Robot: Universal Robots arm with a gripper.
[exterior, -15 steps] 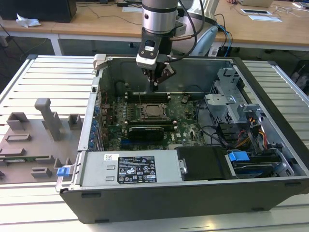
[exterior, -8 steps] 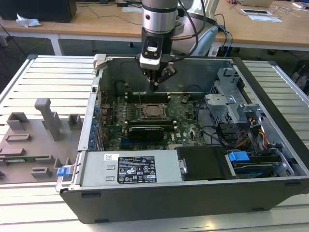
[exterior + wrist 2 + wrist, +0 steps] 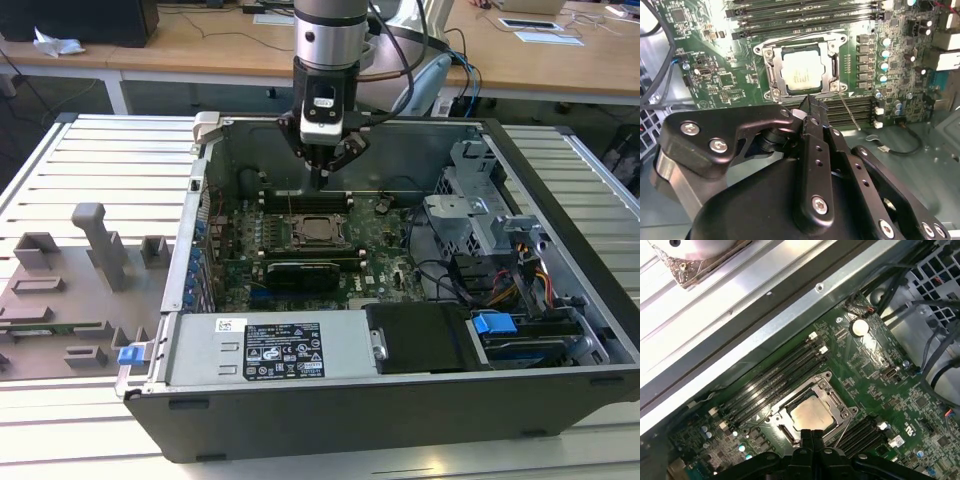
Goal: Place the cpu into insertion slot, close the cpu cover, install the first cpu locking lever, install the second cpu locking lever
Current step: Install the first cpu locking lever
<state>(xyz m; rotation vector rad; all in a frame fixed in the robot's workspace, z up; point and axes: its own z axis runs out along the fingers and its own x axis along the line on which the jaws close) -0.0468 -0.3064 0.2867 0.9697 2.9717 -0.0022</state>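
Observation:
The cpu (image 3: 801, 75) (image 3: 810, 415), silvery-grey, lies flat in the insertion slot (image 3: 318, 230) on the green motherboard inside the open computer case. The cpu cover (image 3: 832, 62) (image 3: 840, 412) lies down over it, framing the chip. One thin lever rod (image 3: 849, 112) sticks out from a socket corner across the memory slots; another wire runs along the socket's opposite edge (image 3: 805, 37). My gripper (image 3: 320, 183) (image 3: 807, 106) (image 3: 811, 434) hangs just above the socket's edge, fingers pressed together, nothing between them.
Long black memory slots (image 3: 805, 20) flank the socket. A black expansion card (image 3: 300, 272) and the power supply box (image 3: 270, 350) lie nearer the camera. Drive cage and cables (image 3: 490, 225) fill the exterior view's right. A grey fixture tray (image 3: 70, 290) sits outside the case.

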